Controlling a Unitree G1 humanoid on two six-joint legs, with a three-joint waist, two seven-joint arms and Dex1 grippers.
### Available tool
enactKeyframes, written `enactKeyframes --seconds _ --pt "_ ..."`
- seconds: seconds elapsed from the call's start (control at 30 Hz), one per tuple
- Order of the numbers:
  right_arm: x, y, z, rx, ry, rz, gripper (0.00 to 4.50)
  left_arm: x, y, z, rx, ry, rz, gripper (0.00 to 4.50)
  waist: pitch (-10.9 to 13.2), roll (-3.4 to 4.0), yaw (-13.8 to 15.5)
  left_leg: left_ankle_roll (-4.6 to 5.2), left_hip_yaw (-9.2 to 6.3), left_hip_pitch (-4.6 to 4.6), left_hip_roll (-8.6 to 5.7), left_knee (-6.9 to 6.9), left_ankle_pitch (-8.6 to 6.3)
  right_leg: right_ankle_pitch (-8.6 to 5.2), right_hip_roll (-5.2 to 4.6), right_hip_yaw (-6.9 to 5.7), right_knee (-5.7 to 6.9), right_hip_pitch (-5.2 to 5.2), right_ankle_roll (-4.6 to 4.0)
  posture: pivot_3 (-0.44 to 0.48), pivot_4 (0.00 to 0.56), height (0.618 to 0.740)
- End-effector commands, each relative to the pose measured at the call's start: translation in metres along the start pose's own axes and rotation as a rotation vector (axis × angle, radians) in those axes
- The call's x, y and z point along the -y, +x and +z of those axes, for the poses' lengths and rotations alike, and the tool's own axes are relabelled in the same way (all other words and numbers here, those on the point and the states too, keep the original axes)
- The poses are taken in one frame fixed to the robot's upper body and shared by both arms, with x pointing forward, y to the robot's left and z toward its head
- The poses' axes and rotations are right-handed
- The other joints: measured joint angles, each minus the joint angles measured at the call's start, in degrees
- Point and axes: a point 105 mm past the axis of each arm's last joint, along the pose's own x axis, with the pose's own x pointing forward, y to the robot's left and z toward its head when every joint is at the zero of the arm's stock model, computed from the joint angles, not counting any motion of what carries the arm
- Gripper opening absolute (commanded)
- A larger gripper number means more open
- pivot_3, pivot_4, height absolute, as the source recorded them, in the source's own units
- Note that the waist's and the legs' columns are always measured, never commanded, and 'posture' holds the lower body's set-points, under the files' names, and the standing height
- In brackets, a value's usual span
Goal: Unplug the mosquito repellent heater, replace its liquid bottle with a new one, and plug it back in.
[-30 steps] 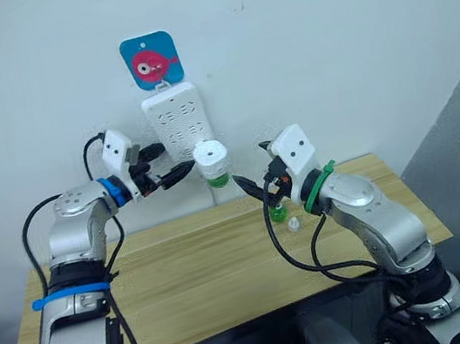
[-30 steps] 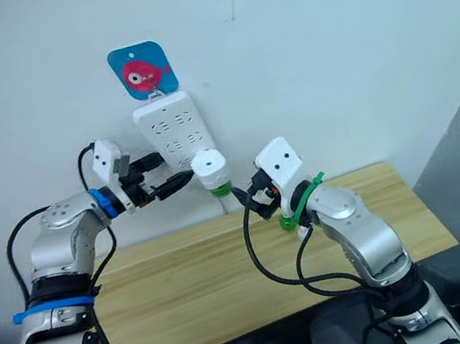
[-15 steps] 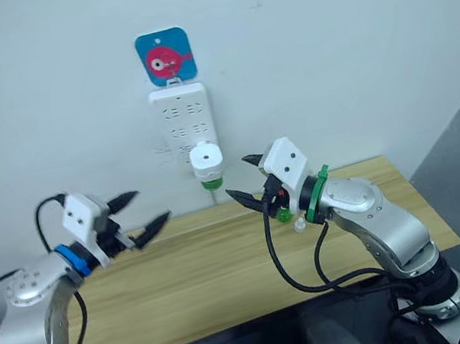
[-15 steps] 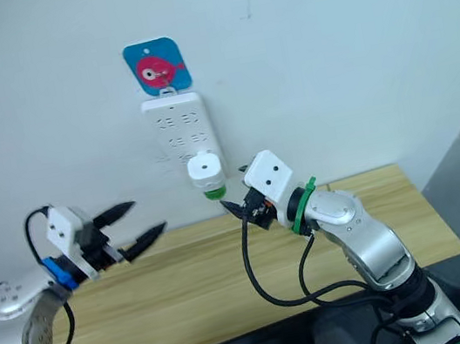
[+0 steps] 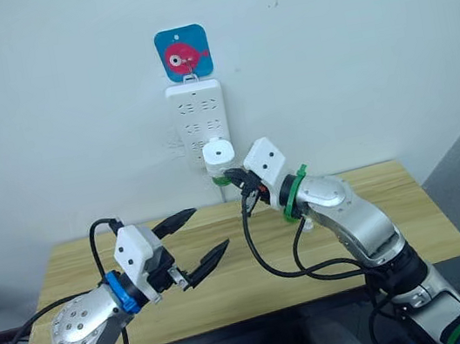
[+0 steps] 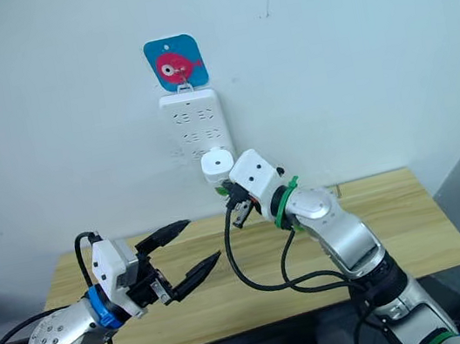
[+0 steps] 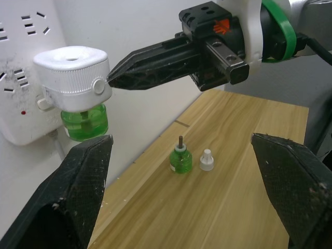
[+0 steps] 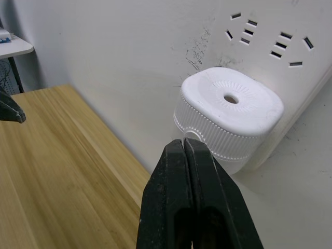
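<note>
Fingers of the right gripper (image 7: 111, 80) are pressed together, empty, tips touching the side button of the mosquito repellent heater (image 5: 219, 154), plugged into the power strip (image 5: 199, 122). Left gripper (image 5: 196, 243) is spread wide, empty. The heater looks light, stiff and smooth; grip its ribbed sides. At its 6 o'clock, the tabletop (image 5: 360, 208) offers room around the spare bottle (image 7: 180, 159) and cap (image 7: 206, 160).

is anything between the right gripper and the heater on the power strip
Nothing visible. The right gripper, shut, has its tips right at the side button of the mosquito repellent heater, which is plugged into the power strip. The spare bottle and cap stand on the table below.
</note>
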Motion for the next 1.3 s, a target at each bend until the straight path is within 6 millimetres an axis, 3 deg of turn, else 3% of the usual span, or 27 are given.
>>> enactKeyframes --seconds 0.03,0.57,1.3 --pt "0.0 0.003 0.011 0.044 -0.021 -0.009 0.04 -0.001 0.007 0.013 0.047 0.054 -0.007 4.5 0.0 0.0 0.0 0.0 0.01 0.0 0.0 0.0 0.0 0.0 0.01 0.01 0.0 0.0 0.0 -0.087 0.097 0.74" --pt "-0.001 0.011 0.01 0.045 0.018 -0.024 0.04 -0.005 0.012 0.015 0.052 0.08 -0.029 4.5 0.0 0.0 -0.1 0.0 0.06 0.0 0.13 0.0 0.0 0.0 0.24 0.12 0.0 -0.02 0.0 -0.094 0.089 0.74" --pt "0.019 0.007 0.016 0.098 0.126 -0.135 0.04 -0.006 0.018 0.017 0.051 0.082 -0.043 4.5 0.0 -0.01 -0.1 -0.01 0.08 0.0 0.13 0.02 0.0 0.0 0.24 0.16 0.0 -0.02 -0.01 -0.099 0.085 0.74"
